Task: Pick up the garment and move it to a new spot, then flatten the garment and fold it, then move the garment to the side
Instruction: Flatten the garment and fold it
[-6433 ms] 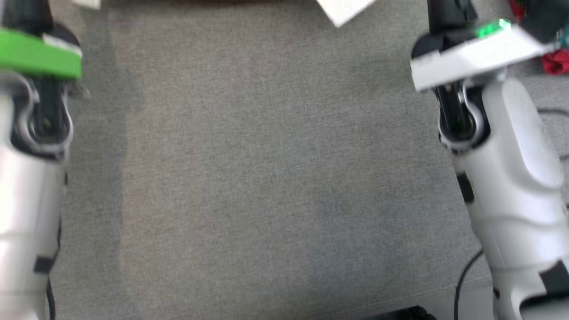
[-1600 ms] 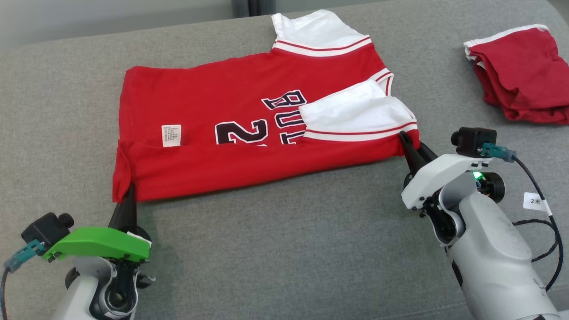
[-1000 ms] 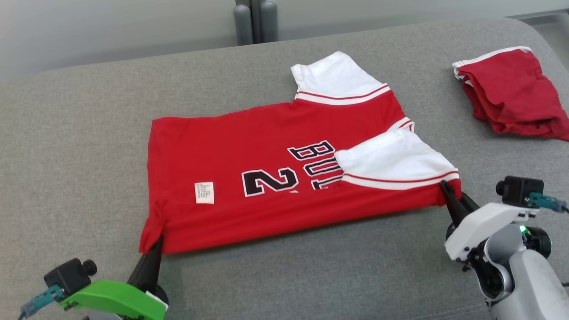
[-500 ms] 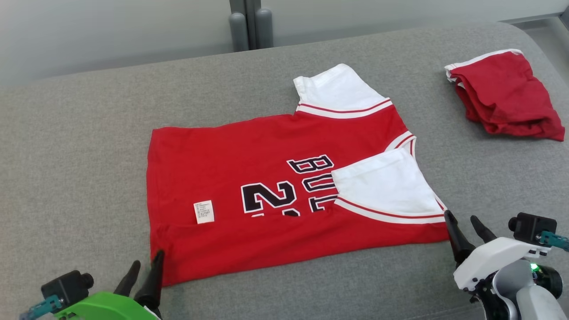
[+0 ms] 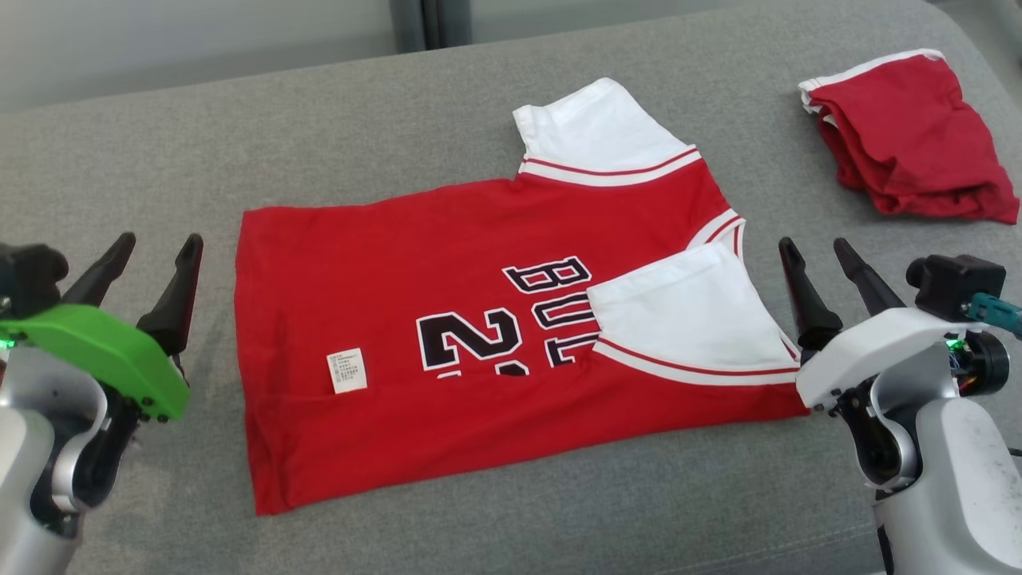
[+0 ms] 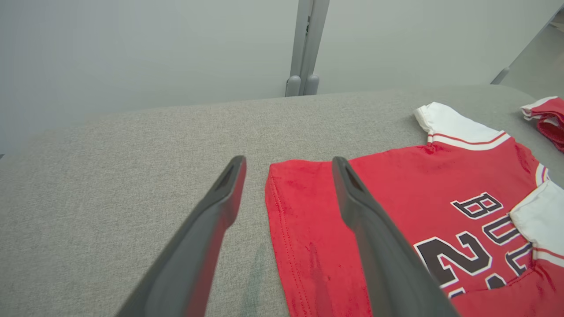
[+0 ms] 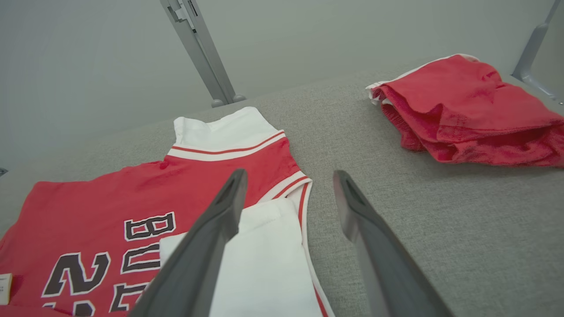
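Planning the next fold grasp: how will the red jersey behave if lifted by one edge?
Likely floppy: the red jersey lies limp and flat, its near edge folded over. Probably light: thin knit. The white sleeve lying across it may flop open when lifted; pushed, it would probably bunch.

A loosely folded heap of red cloth with white edging is lying at the far right of a grey fabric cushion, which is spreading across the whole foreground. Behind the cushion a pale wall is rising, and a grey metal post is standing against it.
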